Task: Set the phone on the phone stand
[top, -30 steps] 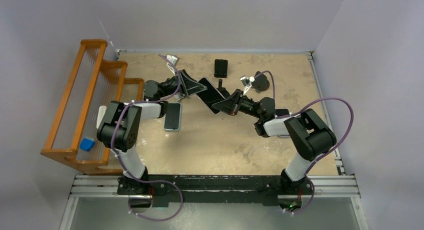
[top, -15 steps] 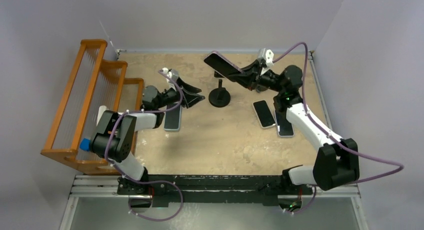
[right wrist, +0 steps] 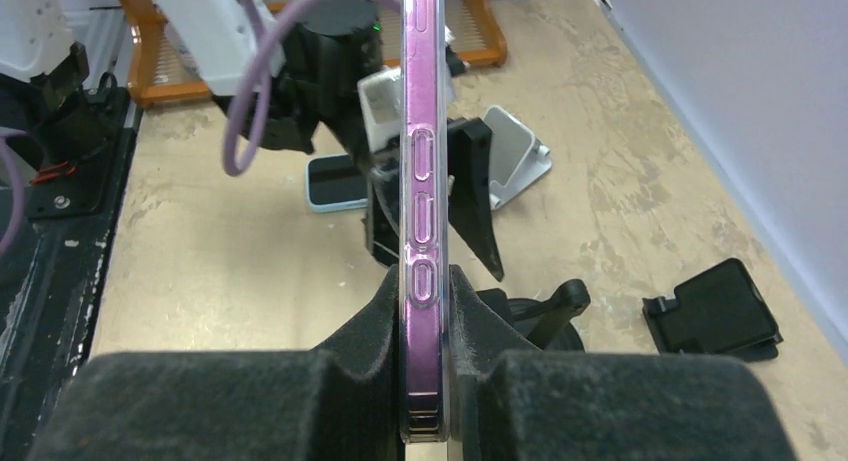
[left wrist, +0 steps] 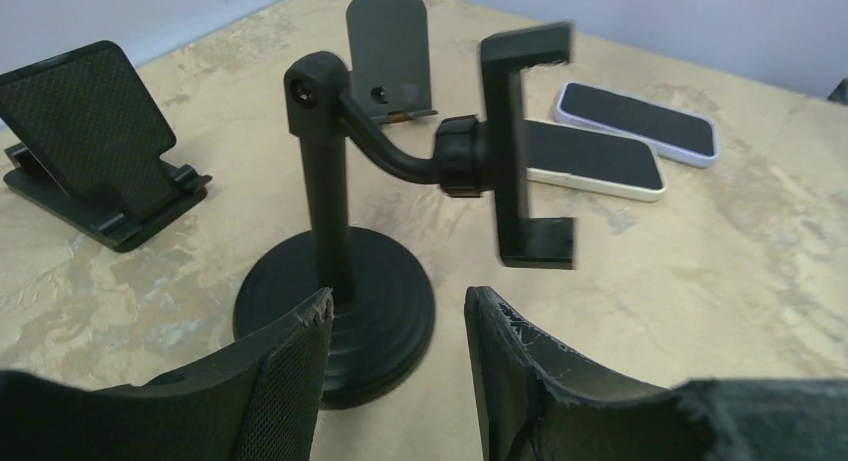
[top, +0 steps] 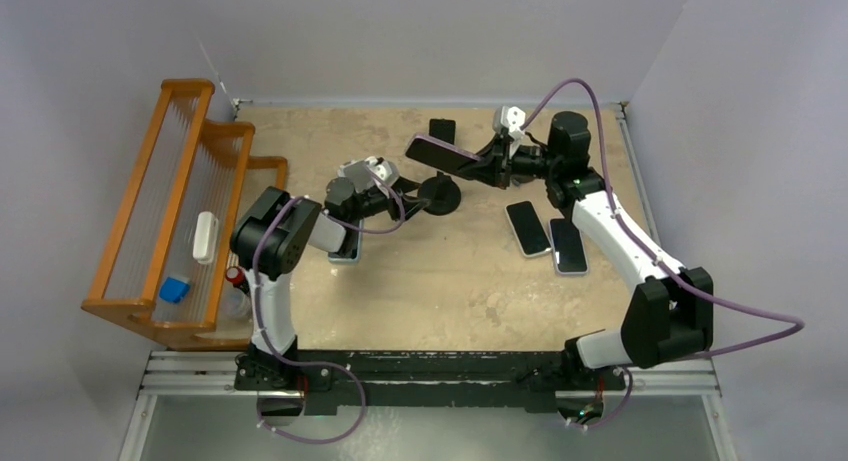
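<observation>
Obscured, cropped and indistinct items, three views.
Right wrist view: phone (right wrist: 420,181) seen edge-on in the right gripper (right wrist: 425,311), its upper end cut by the top border and both faces out of sight; it covers little of what is behind. Left wrist view: left gripper (left wrist: 398,311) cropped at the lower border, one finger masking part of the stand's base; clamp (left wrist: 505,151) ends blurred. Overhead: pale phone (top: 346,251) partly under the left forearm; blue object (top: 174,289) in the wooden rack (top: 187,85) too small to identify.
</observation>
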Controlling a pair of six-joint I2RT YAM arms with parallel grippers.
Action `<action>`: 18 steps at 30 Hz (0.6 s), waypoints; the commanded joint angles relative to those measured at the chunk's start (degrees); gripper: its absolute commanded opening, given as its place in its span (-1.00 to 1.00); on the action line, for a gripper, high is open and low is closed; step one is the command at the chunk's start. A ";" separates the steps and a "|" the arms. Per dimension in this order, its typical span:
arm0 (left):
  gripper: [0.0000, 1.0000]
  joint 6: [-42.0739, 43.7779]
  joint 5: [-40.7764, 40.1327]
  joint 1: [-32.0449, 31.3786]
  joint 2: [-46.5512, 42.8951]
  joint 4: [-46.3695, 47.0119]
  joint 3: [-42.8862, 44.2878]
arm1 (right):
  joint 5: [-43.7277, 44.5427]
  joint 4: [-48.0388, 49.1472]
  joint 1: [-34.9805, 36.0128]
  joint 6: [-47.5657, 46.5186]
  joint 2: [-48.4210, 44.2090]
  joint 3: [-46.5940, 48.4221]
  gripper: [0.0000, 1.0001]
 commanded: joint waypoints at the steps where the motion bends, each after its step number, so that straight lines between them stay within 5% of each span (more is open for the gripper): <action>1: -0.02 5.17 3.51 0.51 5.45 5.91 6.70 | -4.60 3.90 -0.58 -0.86 -2.35 0.42 -1.00; 18: -0.02 1.50 17.30 0.47 18.84 -7.54 28.81 | -6.58 2.74 -1.26 -1.01 2.75 1.99 -1.00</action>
